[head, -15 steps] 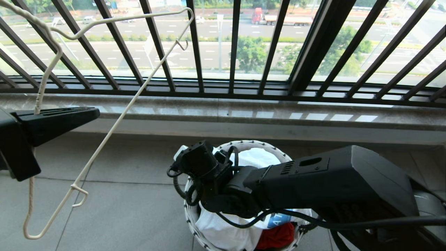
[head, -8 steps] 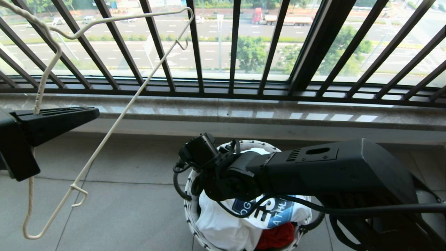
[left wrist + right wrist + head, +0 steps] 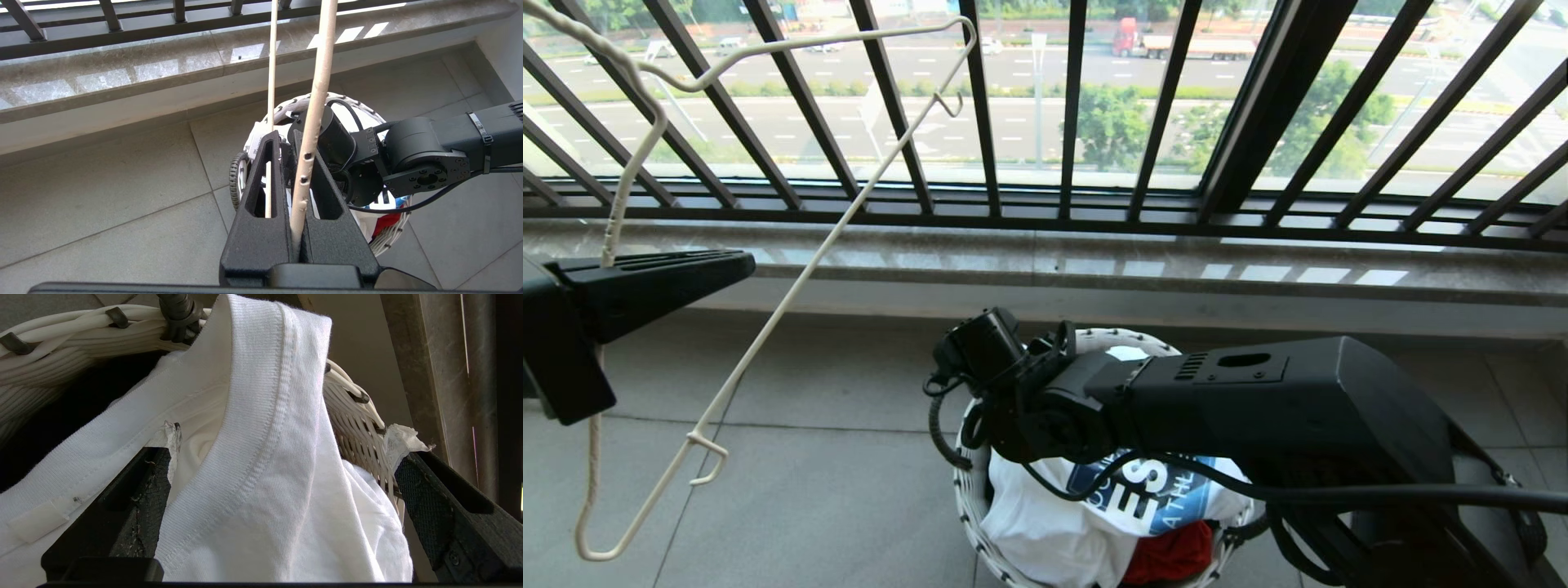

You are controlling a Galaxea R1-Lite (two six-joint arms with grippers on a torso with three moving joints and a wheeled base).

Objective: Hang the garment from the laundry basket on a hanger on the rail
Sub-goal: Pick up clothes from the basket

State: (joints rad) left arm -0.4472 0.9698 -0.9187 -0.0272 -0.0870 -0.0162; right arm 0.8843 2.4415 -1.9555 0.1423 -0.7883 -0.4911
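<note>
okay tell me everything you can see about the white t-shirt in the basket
The T-shirt is white knit cotton by the look, with a ribbed crew collar and a dark blue chest graphic with white lettering. It lies crumpled in the white woven laundry basket, over a red cloth. The right gripper has its jaws open on either side of the raised collar fold.

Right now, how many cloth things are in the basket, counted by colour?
White: 1, the T-shirt with the blue chest graphic, lying in the laundry basket
Red: 1, the red cloth tucked beneath it
Total: 2 that show; anything buried deeper is hidden.
</note>
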